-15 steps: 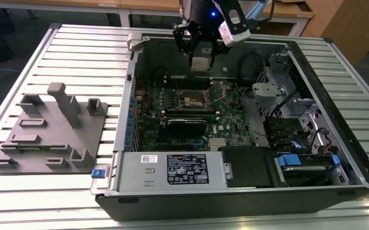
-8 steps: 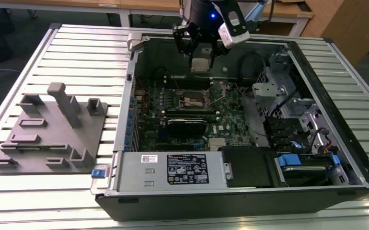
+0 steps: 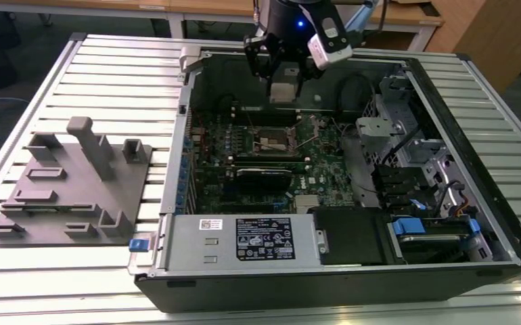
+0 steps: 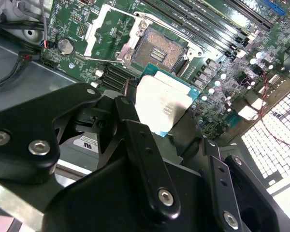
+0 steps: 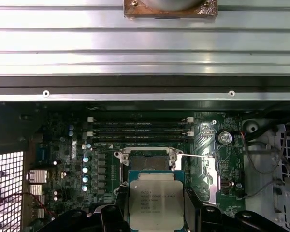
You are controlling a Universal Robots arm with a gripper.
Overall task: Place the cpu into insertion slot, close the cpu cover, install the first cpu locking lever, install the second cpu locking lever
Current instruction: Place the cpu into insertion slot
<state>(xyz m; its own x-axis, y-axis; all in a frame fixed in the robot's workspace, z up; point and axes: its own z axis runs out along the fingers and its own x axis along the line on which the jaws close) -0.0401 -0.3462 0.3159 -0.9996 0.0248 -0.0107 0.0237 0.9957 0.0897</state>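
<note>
Currently, note the pincer [image 5: 156, 216] closed on the cpu [image 5: 156, 202], fingers [image 4: 125, 108] bearing on two opposite edges and holding the chip flat, metal top towards both wrist views. Locate the insertion slot [image 5: 149, 162] lower than the pincer and just beyond the leading edge of the held chip, uncovered and not in contact with it. Locate the cpu cover [image 4: 93, 35] swung open at one side of that slot, with thin wire locking levers [image 4: 176, 37] released alongside. Treat placement as not yet done. Expect damage to the slot contacts from lowering with tilt or sideways offset. Judge the edge grip as prone to slip or rotation under any brush against the slot rim. Guard against wrong orientation of the chip relative to the slot, not verifiable from these views. Guard also against collision of the finger linkage with the raised cover or a lever during descent, both close beside the slot. Count, outward from the pincer: one cpu, one insertion slot, one cpu cover, apparently two locking levers, one green circuit board [image 3: 211, 162], one open computer case [image 3: 333, 294], and, well apart from the pincer outside the case wall, one grey fixture block [image 3: 62, 196] on one slatted table [image 3: 116, 61].
</note>
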